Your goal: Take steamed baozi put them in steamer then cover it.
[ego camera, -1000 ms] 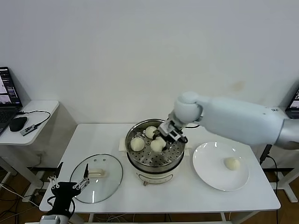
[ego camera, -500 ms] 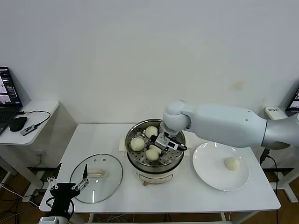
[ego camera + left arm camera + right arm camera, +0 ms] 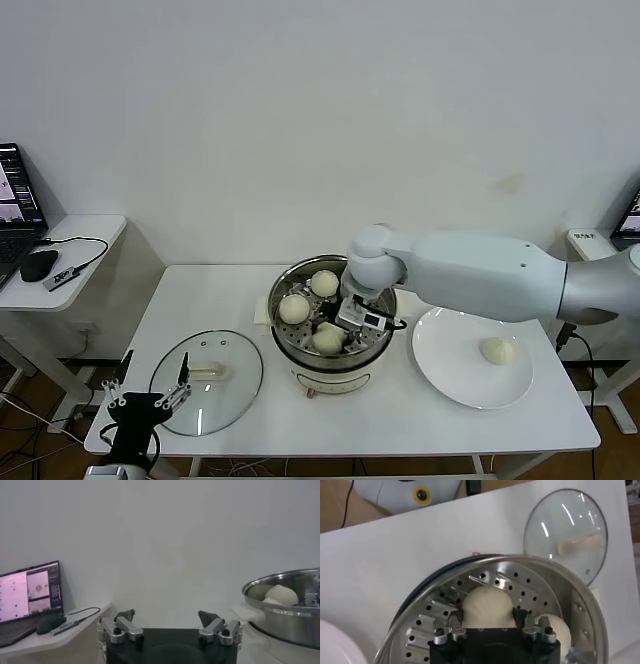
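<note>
Down at the left, the left gripper (image 3: 150, 398) is waiting with jaws wide beside the cover (image 3: 207, 380), lying ready on the table (image 3: 200, 300). Inside the steamer (image 3: 375, 352), the right gripper (image 3: 332, 331) is standing with wide jaws around one baozi (image 3: 488, 606). Three are sitting inside; one baozi (image 3: 496, 350) is waiting on the plate (image 3: 450, 375).

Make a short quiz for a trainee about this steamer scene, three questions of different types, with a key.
1. How many baozi lie in the steamer?
2. True or false: the cover sits on the steamer.
3. Where is the baozi still outside the steamer? A) on the white plate B) in the left pincer C) on the cover

Key:
1. Three; the right pincer stands open around one baozi on the tray.
2. False; it lies on the table, left of the steamer.
3. A; the last baozi rests there.
</note>
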Controlling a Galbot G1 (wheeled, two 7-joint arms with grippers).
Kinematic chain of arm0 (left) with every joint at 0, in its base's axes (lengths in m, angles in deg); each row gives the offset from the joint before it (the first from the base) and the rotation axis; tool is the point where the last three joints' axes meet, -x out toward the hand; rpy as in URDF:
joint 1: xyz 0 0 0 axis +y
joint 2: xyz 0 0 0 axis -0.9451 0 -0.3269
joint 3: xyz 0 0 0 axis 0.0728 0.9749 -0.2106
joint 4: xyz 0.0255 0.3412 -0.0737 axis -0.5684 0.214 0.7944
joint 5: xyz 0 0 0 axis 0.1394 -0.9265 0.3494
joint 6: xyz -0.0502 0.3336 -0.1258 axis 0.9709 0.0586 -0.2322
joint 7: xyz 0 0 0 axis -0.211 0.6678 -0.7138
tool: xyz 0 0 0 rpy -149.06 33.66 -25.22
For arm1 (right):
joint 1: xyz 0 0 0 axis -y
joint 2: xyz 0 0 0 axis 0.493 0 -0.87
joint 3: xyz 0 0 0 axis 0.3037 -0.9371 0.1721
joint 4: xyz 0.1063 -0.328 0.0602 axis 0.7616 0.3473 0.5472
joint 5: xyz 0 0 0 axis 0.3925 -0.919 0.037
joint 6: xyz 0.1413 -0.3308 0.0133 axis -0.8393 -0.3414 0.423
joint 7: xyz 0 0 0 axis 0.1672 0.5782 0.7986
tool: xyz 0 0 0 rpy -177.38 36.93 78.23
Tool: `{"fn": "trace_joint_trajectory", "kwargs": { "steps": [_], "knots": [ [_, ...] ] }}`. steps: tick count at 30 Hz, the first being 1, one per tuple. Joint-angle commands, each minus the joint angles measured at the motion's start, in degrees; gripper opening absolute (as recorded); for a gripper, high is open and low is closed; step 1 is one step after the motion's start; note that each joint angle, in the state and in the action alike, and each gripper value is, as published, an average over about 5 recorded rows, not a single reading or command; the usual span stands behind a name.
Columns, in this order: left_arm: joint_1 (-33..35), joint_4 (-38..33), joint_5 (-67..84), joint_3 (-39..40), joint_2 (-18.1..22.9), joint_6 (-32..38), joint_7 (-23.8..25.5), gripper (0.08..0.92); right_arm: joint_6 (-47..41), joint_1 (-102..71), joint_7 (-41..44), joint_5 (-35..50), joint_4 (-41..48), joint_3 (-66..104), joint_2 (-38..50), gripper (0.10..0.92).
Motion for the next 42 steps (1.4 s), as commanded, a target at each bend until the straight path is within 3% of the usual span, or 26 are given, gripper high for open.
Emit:
{"fn": "trace_joint_trajectory", "kwargs": {
  "steps": [1, 9, 15, 22, 27, 33, 42],
  "knots": [
    [-0.1, -0.1, 0.0, 0.1, -0.1, 0.0, 0.3, 0.823, 1.7, 0.8, -1.1, 0.1, -0.3, 0.7, 0.7, 0.793],
    [-0.2, -0.4, -0.1, 0.6, -0.7, -0.1, 0.3, 0.823, -2.0, 2.8, -0.8, 2.9, -0.8, 6.7, 7.6, 0.823],
    [-0.8, -0.2, -0.1, 1.3, -1.9, -0.1, 0.4, 0.823, -14.8, 4.0, 3.3, 7.7, -0.3, 10.8, 16.9, 0.823],
    [-2.0, -0.2, 0.0, 2.8, -3.1, -0.3, 0.5, 0.823, -27.4, 0.4, 3.7, 7.3, -3.2, 12.6, 31.7, 0.823],
    [-2.8, 0.1, 0.0, 3.8, -3.9, -0.5, 0.6, 0.823, -28.9, -8.9, 3.3, 3.6, -4.7, 17.9, 39.5, 0.823],
    [-3.2, 0.6, -0.3, 4.9, -4.3, -0.6, 0.7, 0.823, -28.0, -33.2, 3.3, -0.6, -4.0, 37.6, 45.3, 0.823],
    [-2.3, 0.2, -0.8, 5.0, -4.4, -0.5, 0.7, 0.823, -26.2, -51.0, 3.1, -6.6, 3.8, 52.7, 43.1, 0.823]
  ]
}}
